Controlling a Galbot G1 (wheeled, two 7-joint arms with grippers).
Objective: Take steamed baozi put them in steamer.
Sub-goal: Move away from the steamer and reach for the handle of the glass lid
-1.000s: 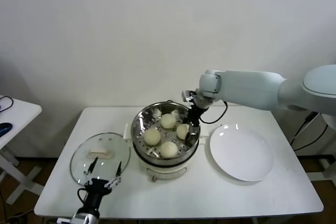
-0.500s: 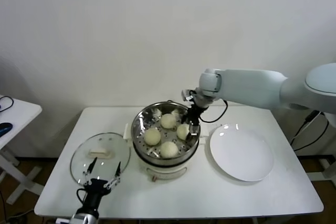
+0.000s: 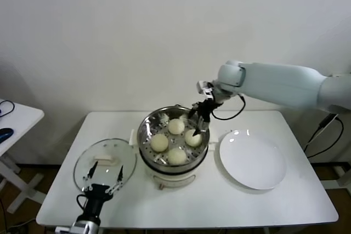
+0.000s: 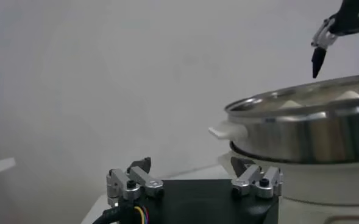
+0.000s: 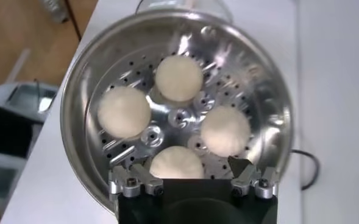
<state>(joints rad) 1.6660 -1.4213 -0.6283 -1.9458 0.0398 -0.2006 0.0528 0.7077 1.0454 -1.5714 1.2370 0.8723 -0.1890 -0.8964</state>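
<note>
The steamer [image 3: 141, 145] stands mid-table, a shiny steel pot on a cream base. Several steamed baozi lie on its perforated tray, among them one at the back [image 3: 176, 126], one at the right [image 3: 192, 137] and one at the left [image 3: 159, 142]. My right gripper [image 3: 198, 122] hovers open and empty just above the pot's right rim. Seen from the right wrist, the baozi [image 5: 178, 78] lie well below that gripper [image 5: 188, 167]. My left gripper [image 3: 102, 176] waits open and empty near the table's front left, level with the steamer [image 4: 307, 131].
A flat white plate [image 3: 252, 160] lies right of the steamer. A round glass lid [image 3: 104, 157] with a white handle lies left of it, just behind my left gripper. A small side table [image 3: 16, 116] stands off to the left.
My right gripper has opened, let go of the right-hand baozi and lifted up out of the pot. That baozi stays on the tray. The left arm has barely moved.
</note>
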